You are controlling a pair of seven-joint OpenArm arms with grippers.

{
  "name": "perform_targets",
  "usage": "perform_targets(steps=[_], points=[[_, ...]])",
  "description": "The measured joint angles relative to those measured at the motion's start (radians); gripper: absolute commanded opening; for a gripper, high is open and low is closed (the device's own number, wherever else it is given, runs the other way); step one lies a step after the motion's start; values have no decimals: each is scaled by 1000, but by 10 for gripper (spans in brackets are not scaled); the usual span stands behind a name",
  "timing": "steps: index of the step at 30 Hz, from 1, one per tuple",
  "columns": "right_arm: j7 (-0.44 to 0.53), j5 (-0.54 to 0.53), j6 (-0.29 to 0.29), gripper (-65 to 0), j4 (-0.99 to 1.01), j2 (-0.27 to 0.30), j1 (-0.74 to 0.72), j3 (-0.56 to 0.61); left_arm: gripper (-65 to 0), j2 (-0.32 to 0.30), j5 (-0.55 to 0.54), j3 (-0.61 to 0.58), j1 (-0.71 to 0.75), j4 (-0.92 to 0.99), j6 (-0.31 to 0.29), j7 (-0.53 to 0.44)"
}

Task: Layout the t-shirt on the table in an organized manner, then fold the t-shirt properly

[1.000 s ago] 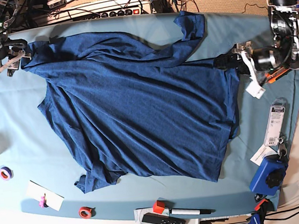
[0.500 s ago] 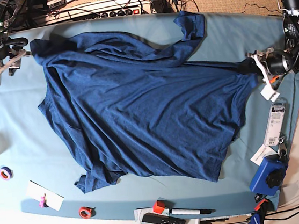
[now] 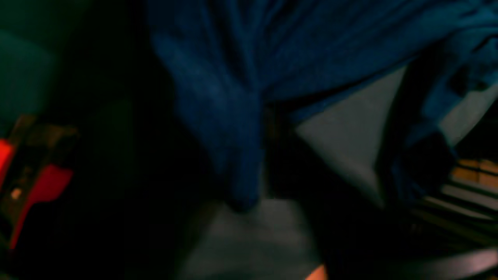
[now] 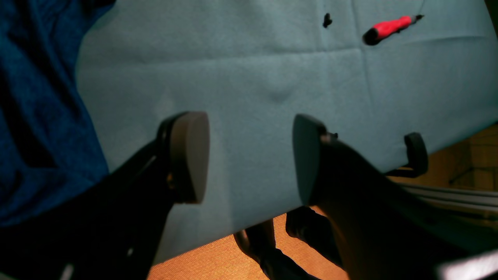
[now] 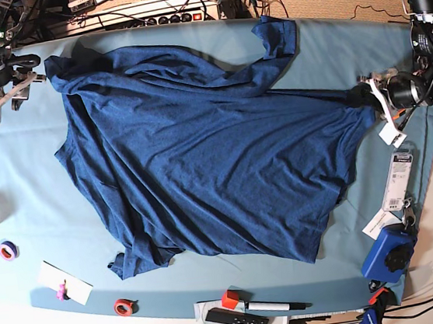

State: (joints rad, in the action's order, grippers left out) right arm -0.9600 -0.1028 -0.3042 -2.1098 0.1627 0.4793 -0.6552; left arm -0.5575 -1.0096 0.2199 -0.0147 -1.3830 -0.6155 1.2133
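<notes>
- Currently, the t-shirt [image 5: 199, 148] is being shown spread across the middle of the table [image 5: 344, 46], wrinkled, with one sleeve lying toward the far edge and another bunched near the front edge
- One corner of the garment is being seen drawn out to a point toward the left gripper [image 5: 367, 96], at the right side of the base view
- From the left wrist view, blurred dark blue fabric [image 3: 241, 128] is being seen hanging close before the camera over the teal cloth; whether the jaws are parted or closed on the fabric cannot be told from these dim pictures
- The right gripper [image 4: 249, 155] is being held above bare teal cloth at the table's corner, its two pads [image 4: 190, 155] standing wide apart with nothing between them
- The shirt's edge [image 4: 42, 116] is being seen just beside that gripper in the right wrist view, apart from the pads
- A red-handled tool [image 4: 389, 27] is being shown lying on the cloth beyond the right gripper
- Along the front edge of the table, a roll of red tape [image 5: 124, 306], a marker [image 5: 276, 306] and a blue device [image 5: 388, 256] are being shown, all clear of the shirt
</notes>
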Motion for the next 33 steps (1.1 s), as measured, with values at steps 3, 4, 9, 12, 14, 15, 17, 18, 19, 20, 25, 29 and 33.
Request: perform_targets(steps=[3,4,9,12,14,15,17,18,19,20,25,29,33], points=[[0,0,0,-315,0,-16,0,-6,-249,0,8,3,-12,-3,23,-4],[3,-1,-1,-315,0,-27,0,-16,-249,0,14,3,-18,-3,29,-3],[25,-16,-3,-315,0,-68,0,-122,-251,0,-5,0,-50,-38,16,38],[46,-184,-36,-315,23,-72,0,-198,-251,10,-44,-1,-88,-104,14,35],[37,-265,-75,-315,84,-78,-25,-224,-251,32,-50,-1,-112,-150,12,36],[34,-294,-89,-315,125,-80,-48,-230,-251,46,-50,-1,-116,-172,9,36],[22,-343,-119,-315,196,-80,-101,-233,-251,78,-50,-2,-114,-196,8,42],[21,-373,-130,-315,230,-81,-136,-233,-251,92,-50,-2,-112,-200,8,43],[16,-387,-137,-315,269,-80,-178,-233,-251,103,-50,-2,-110,-201,8,42],[10,-397,-132,-315,307,-80,-222,-232,-251,112,-49,-2,-110,-201,8,44],[-23,-433,-160,-315,506,-80,-403,-234,-265,143,-50,-2,-111,-201,8,65],[-63,-451,-200,-315,622,-82,-528,-234,-286,145,-49,-2,-111,-201,8,66],[-57,-455,-216,-315,725,-80,-620,-234,-286,145,-50,-2,-111,-202,8,65]])
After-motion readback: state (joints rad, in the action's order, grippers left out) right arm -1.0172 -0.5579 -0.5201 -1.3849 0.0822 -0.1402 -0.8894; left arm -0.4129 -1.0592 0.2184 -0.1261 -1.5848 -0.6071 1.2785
